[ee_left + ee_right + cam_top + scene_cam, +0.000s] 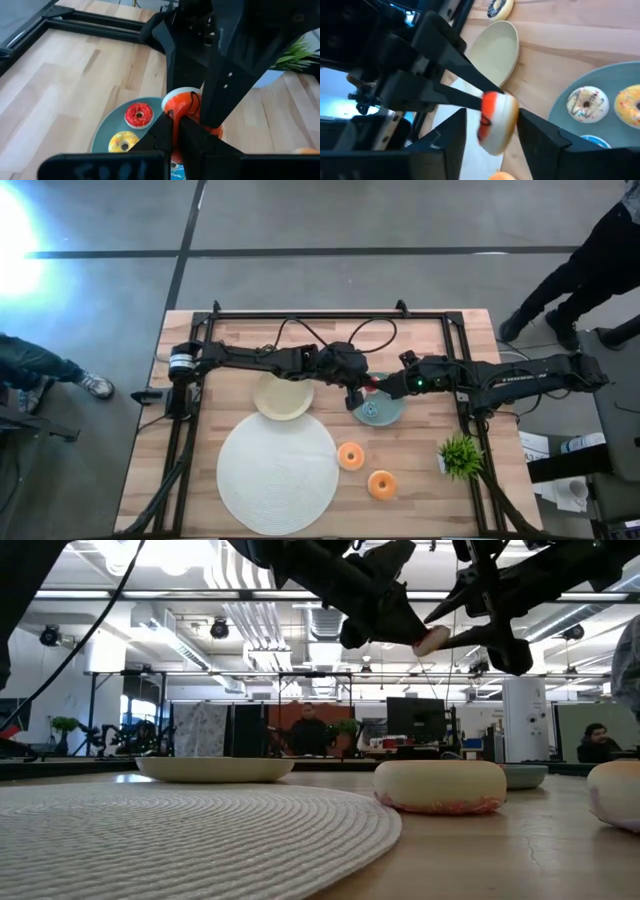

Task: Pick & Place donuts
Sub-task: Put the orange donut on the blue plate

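Note:
An orange-iced donut with a cream underside hangs in the air above the teal plate, between both grippers. My left gripper reaches in from the table's left and is shut on it. My right gripper comes from the right, open, with one finger on each side of the donut; I cannot tell if they touch it. On the teal plate lie a red donut and a yellow donut. Two orange donuts rest flat on the wood. My left gripper pinches the orange donut by its rim between its two fingertips, coming roughly level from the table's left. The donut is lifted clear and stands on edge, its iced face turned toward the left gripper.
A beige plate lies left of the grippers and a large white mat near the front. A small green plant stands at the right. A dark donut lies beyond the beige plate. People stand beside the table.

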Controlling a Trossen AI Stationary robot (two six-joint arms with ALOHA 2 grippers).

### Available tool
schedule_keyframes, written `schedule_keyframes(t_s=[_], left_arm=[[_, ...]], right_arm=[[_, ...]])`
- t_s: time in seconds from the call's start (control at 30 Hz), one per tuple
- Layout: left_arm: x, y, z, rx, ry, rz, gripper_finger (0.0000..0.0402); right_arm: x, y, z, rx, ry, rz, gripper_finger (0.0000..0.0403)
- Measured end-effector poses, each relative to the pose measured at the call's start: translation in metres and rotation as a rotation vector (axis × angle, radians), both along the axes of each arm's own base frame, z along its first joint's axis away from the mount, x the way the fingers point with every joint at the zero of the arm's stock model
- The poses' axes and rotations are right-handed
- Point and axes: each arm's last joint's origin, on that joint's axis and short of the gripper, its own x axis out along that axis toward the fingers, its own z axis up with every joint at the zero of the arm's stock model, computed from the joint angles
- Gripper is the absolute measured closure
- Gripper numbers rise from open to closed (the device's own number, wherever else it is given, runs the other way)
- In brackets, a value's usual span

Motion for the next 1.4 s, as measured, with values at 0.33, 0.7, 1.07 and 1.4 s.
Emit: schedule_keyframes(t_s=[0.33, 0.7, 1.07, 1.4], left_arm=[[0.001, -0.001, -0.003, -0.016, 0.007, 0.002, 0.0401], [0.001, -0.002, -0.003, -0.019, 0.014, 0.004, 0.0396], [0.001, -0.002, -0.005, -0.028, 0.022, 0.027, 0.0257], [-0.016, -0.003, -0.017, -0.044, 0.246, 0.035, 0.0218]], right_arm=[[0.002, 0.001, -0.004, 0.021, 0.024, 0.020, 0.0339], [0.001, 0.001, -0.005, 0.031, 0.039, 0.018, 0.0389], [-0.002, 0.001, -0.011, 0.047, 0.104, -0.004, 0.0390], [-0.022, 0.001, -0.042, 0.196, 0.388, -0.006, 0.0390]])
